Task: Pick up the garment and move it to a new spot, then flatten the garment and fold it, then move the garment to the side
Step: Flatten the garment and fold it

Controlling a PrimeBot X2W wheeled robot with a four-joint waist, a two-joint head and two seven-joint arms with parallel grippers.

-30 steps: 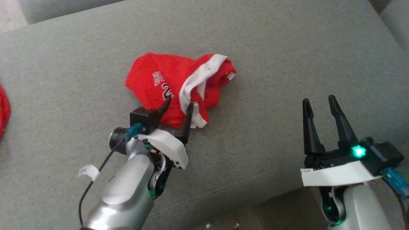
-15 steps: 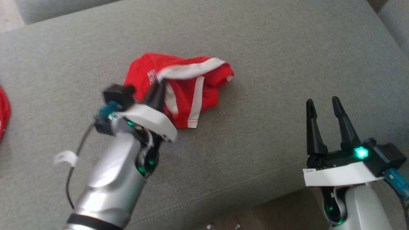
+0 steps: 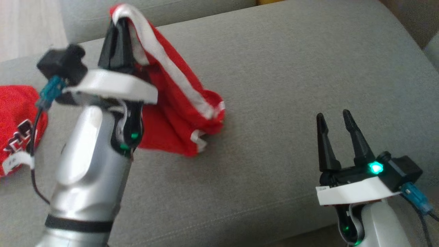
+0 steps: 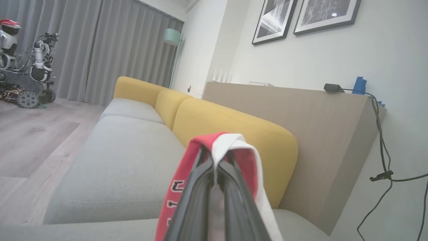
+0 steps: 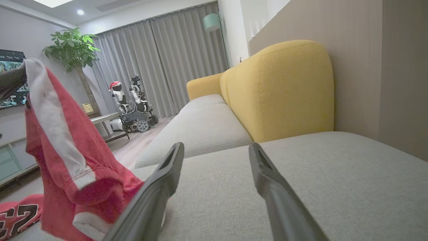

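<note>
Garment (image 3: pixel 171 113) (red, white trim) clamped at white band by left gripper (image 3: pixel 118 29), held aloft, lower end draped on cushion (image 3: pixel 291 85). Lettering partly hidden, unreadable. Right gripper (image 3: pixel 332 116) spread, empty.

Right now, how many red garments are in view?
2. One red jersey hangs from the shut left gripper, its lower end by the grey sofa cushion. The other red jersey lies at the head view's left edge, partly cut off; more may lie beyond.
</note>
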